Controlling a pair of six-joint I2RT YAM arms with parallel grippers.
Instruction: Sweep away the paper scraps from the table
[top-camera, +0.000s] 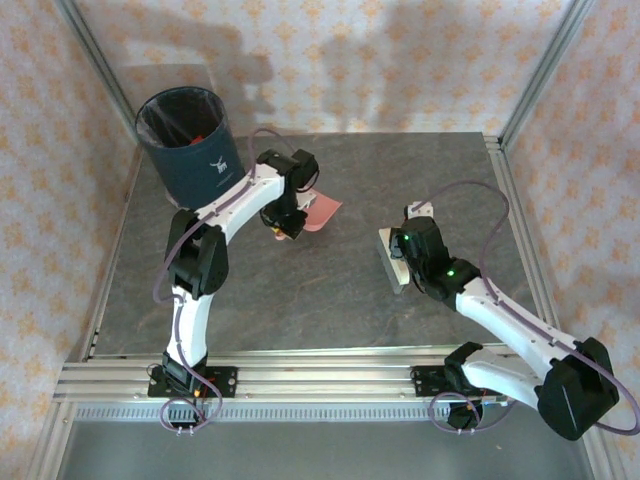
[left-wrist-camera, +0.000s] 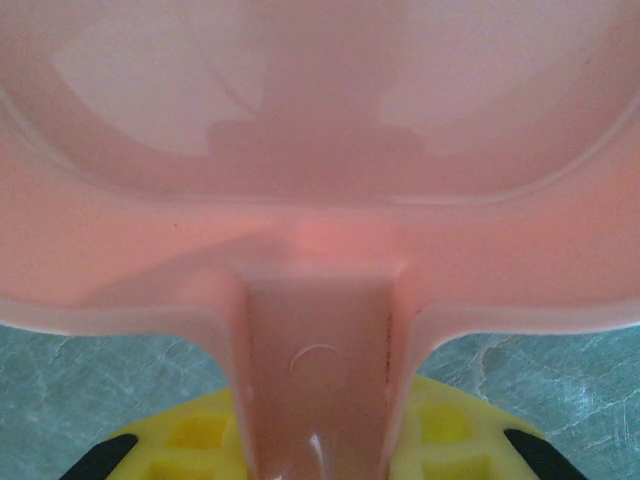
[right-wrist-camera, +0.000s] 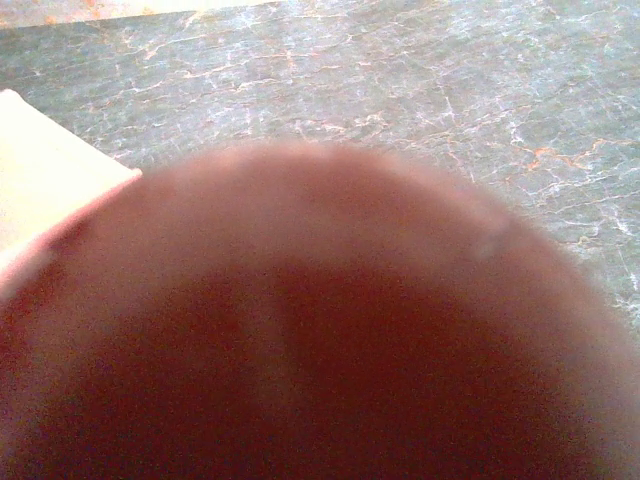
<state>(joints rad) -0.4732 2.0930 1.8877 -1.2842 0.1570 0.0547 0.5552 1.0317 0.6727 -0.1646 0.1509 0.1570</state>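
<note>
- Here, the left tool (top-camera: 283, 222) is clamped on the handle of the pink dustpan (top-camera: 322, 212); the left wrist view has that handle running between the yellow fingers (left-wrist-camera: 195, 440).
- The dustpan's tray lies over the middle of the worktop (top-camera: 330, 290), near the dark blue bin (top-camera: 195, 165).
- A red bit (top-camera: 201, 135) lies inside the bin, too small to tell what it is.
- The right tool (top-camera: 403, 250) is closed on a cream brush (top-camera: 388, 262), which is held up right of centre above the grey worktop, well apart from the dustpan.
</note>
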